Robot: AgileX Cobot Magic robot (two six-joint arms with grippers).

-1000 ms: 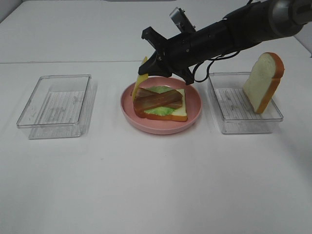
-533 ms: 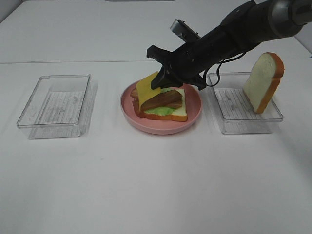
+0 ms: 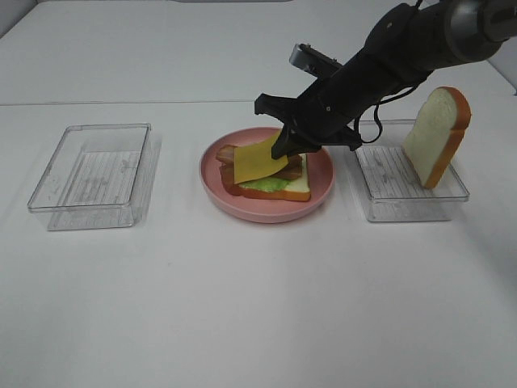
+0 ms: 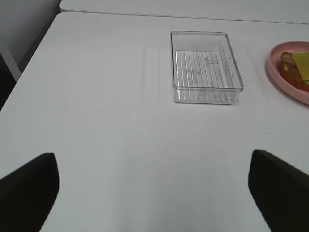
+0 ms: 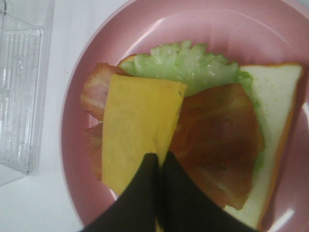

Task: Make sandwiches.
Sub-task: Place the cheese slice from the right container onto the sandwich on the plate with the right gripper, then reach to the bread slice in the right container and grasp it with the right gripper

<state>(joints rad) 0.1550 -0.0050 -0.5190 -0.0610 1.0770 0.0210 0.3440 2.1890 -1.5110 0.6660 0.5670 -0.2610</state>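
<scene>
On the round pink plate (image 3: 319, 192) lies a half-built sandwich: a white bread slice (image 3: 296, 187), a green lettuce leaf (image 3: 266, 185) and reddish-brown bacon strips (image 3: 229, 155). My right gripper (image 3: 284, 149) is shut on a yellow cheese slice (image 3: 257, 160) and holds it low over the bacon. In the right wrist view the fingers (image 5: 164, 188) pinch the cheese slice (image 5: 137, 125) above the bacon (image 5: 217, 140), lettuce (image 5: 186, 65) and bread (image 5: 273, 101). A second bread slice (image 3: 436, 136) leans upright in the right tray. My left gripper (image 4: 154, 188) is open, far from the plate (image 4: 282, 72).
A clear plastic tray (image 3: 93, 174) stands at the left, also in the left wrist view (image 4: 205, 67). A second clear tray (image 3: 388, 182) stands right of the plate. The right arm (image 3: 404, 48) reaches over from the far right.
My right gripper has swung the cheese slice from upright at the plate's far-left rim down and right, so that it lies nearly flat over the bacon. The left arm has not moved.
</scene>
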